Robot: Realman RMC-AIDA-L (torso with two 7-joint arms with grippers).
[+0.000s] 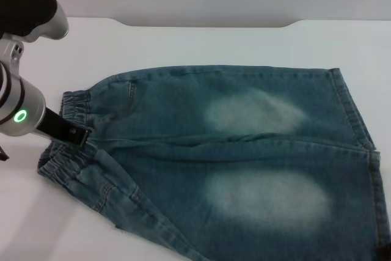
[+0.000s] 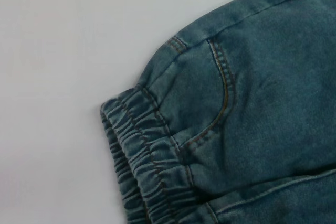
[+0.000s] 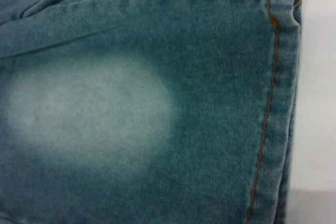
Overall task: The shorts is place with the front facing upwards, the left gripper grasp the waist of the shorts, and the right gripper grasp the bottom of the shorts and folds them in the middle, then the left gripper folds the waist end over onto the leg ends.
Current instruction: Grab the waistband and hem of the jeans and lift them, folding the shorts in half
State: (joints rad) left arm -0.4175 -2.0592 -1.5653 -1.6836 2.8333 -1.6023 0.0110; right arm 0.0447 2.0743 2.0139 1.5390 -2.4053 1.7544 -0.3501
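Left gripper (image 1: 78,134) at the waist (image 1: 74,105), grip cannot be told | shorts (image 1: 244,157) flat on white table (image 1: 183,44) | right gripper at the leg hems

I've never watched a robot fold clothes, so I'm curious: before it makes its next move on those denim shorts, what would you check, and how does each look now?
1. Blue denim shorts lie spread, front up, on the white table: ok.
2. Left tool, a black claw, is at the gathered elastic waist: ok.
3. Left tool gripping the waist: cannot tell.
4. Right tool at the straight stitched leg hems: ok.
5. Fabric smooth: not ok, a crease runs between the legs.
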